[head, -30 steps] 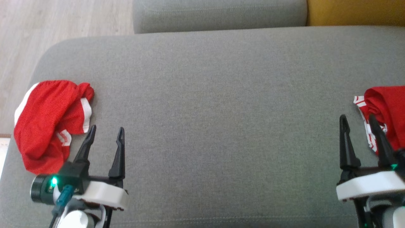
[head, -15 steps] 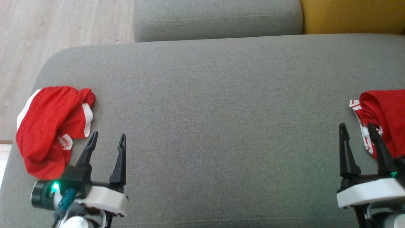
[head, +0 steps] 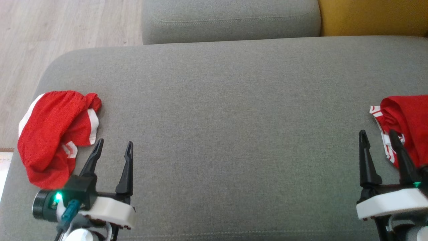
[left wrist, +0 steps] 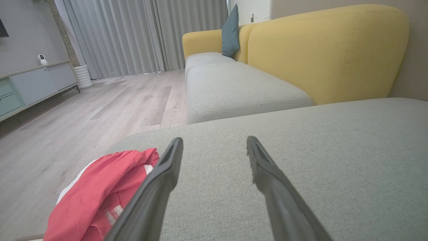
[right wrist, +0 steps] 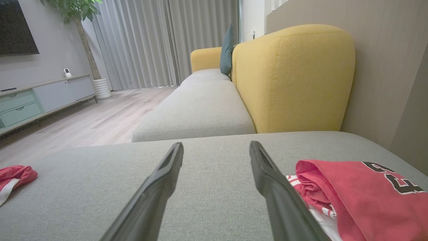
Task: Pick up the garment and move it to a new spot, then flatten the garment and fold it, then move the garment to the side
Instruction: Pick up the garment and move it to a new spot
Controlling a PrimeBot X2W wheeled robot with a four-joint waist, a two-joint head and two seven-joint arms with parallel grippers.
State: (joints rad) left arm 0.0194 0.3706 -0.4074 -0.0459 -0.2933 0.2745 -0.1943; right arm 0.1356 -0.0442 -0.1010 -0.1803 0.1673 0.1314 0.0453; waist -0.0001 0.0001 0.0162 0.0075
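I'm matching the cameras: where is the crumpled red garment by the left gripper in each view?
Head view: red garment at the left, on the grey cushion's corner, beside the left gripper.
Left wrist view: garment lower left, partly behind that gripper.
Right wrist view: garment at the far left edge, cut off.
Shared landmark: the yellow backrest.

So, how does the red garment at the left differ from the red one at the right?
The left garment is a crumpled heap; the right garment lies flatter, seemingly in layers. The right garment shows black letters in the right wrist view; the left garment shows none. Both are red with white trim and rest on the grey cushion, unheld.
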